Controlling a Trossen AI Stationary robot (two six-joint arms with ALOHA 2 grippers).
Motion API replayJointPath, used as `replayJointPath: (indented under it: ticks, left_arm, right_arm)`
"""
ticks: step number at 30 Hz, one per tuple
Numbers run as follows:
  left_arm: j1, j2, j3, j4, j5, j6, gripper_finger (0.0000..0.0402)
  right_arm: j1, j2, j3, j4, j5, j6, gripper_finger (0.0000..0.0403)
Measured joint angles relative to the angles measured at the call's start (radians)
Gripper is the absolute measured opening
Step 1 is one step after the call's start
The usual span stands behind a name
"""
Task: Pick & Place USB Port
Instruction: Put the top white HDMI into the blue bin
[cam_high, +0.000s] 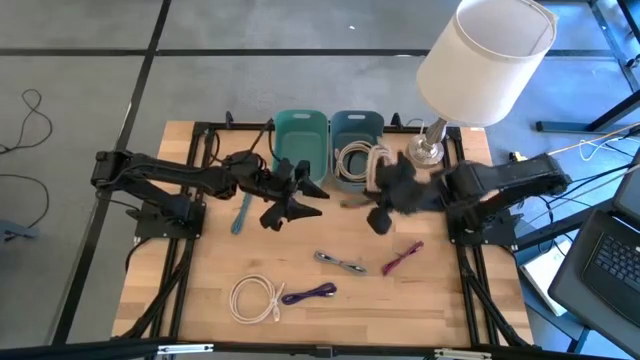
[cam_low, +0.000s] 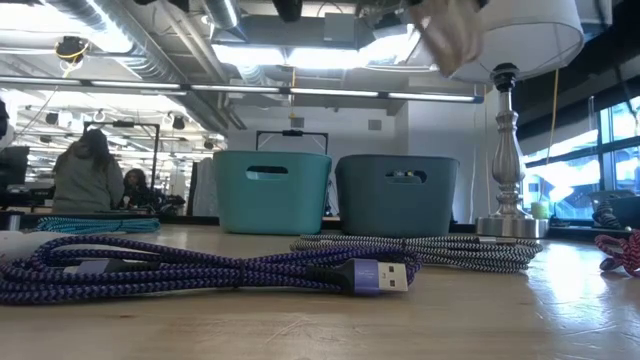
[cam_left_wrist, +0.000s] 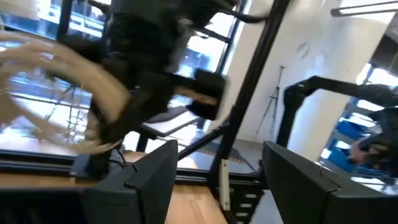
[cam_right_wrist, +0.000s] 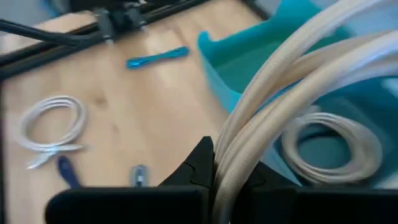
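Observation:
My right gripper (cam_high: 388, 190) is shut on a coiled cream cable (cam_high: 378, 163), held in the air at the near edge of the dark blue bin (cam_high: 357, 128). The coil also shows at the top of the low view (cam_low: 450, 30). Another cream coil (cam_right_wrist: 329, 146) lies inside that bin. A teal bin (cam_high: 300, 135) stands to its left. My left gripper (cam_left_wrist: 217, 186) is open and empty, above the table in front of the teal bin (cam_high: 295, 200). My right gripper pinches several strands of the cream coil (cam_right_wrist: 245, 140) side by side between its two fingers. The fingers come from the table's right side. The coil is lifted clear of the table and the bin, its loops reaching out past the fingertips.
On the table lie a blue cable (cam_high: 240, 212), a black-and-white cable (cam_high: 340, 263), a pink cable (cam_high: 402, 258), a white coil (cam_high: 255, 297) and a purple cable (cam_high: 310, 292). A lamp (cam_high: 485, 60) stands at the far right corner.

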Motion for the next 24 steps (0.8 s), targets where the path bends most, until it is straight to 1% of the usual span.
replayJointPath:
  ticks: [4,6,7,9,11,13,15,17,21,24]
  left_arm:
    - [0.001,-0.055,0.001,-0.091,0.026,-0.013,0.0222]
    - [0.0,-0.094,0.0,-0.167,0.026,-0.013,0.022]
    - [0.0,-0.112,0.0,-0.191,0.025,-0.012,0.0219]
    - [0.001,-0.152,0.0,-0.258,0.024,-0.012,0.0218]
    - [0.004,-0.186,0.0,-0.302,0.023,0.005,0.0218]
    - [0.005,-0.214,0.0,-0.338,0.012,0.044,0.0218]
    - [0.004,-0.23,0.0,-0.362,-0.01,0.083,0.0218]
    - [0.005,-0.242,0.0,-0.388,-0.027,0.127,0.0218]
    - [0.005,-0.246,0.0,-0.436,-0.041,0.202,0.0218]
    - [0.008,-0.247,0.0,-0.451,-0.063,0.228,0.0218]
  right_arm:
    - [-0.138,-0.061,-0.148,0.293,-0.241,-0.092,0.0016]
    - [-0.206,-0.085,-0.213,0.402,-0.33,-0.098,0.0016]
    - [-0.238,-0.089,-0.245,0.426,-0.363,-0.095,0.0016]
    - [-0.304,-0.087,-0.296,0.43,-0.404,-0.081,0.0016]
    - [-0.366,-0.085,-0.333,0.437,-0.421,-0.08,0.0016]
    - [-0.422,-0.079,-0.373,0.511,-0.45,-0.084,0.0016]
    - [-0.48,-0.068,-0.4,0.582,-0.516,-0.105,0.0016]
    - [-0.534,-0.045,-0.405,0.653,-0.566,-0.12,0.0016]
    - [-0.613,0.025,-0.411,0.66,-0.595,-0.136,0.0016]
    - [-0.641,0.08,-0.411,0.678,-0.65,-0.158,0.0016]
